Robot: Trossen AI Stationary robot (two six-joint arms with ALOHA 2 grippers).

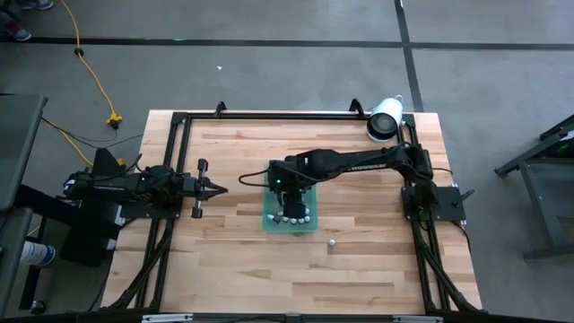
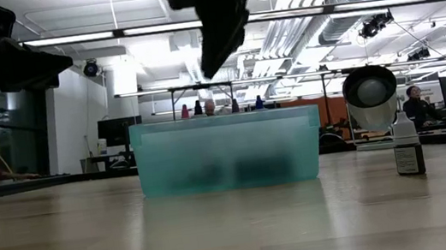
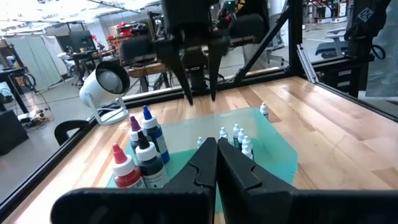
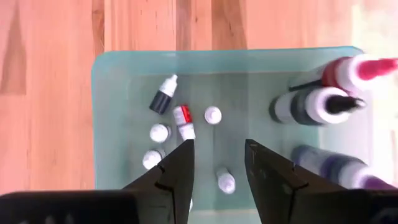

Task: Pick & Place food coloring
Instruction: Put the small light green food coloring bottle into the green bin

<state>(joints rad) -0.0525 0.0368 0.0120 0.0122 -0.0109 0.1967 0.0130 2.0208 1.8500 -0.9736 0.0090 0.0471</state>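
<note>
A translucent green tray sits mid-table and holds the food coloring. Several larger bottles with pink, dark and blue tops stand at one end. Several tiny white-capped bottles are at the other end, some upright and two on their sides. One more small dark bottle stands alone on the table, right of the tray. My right gripper hangs open above the tiny bottles, pointing steeply down, with nothing between its fingers. My left gripper waits shut and level at the table's left, aimed at the tray.
A white cylinder lamp lies at the far right corner. A black frame borders the wooden table. The lone bottle stands on bare wood near the tray's right corner. A person sits in the room behind.
</note>
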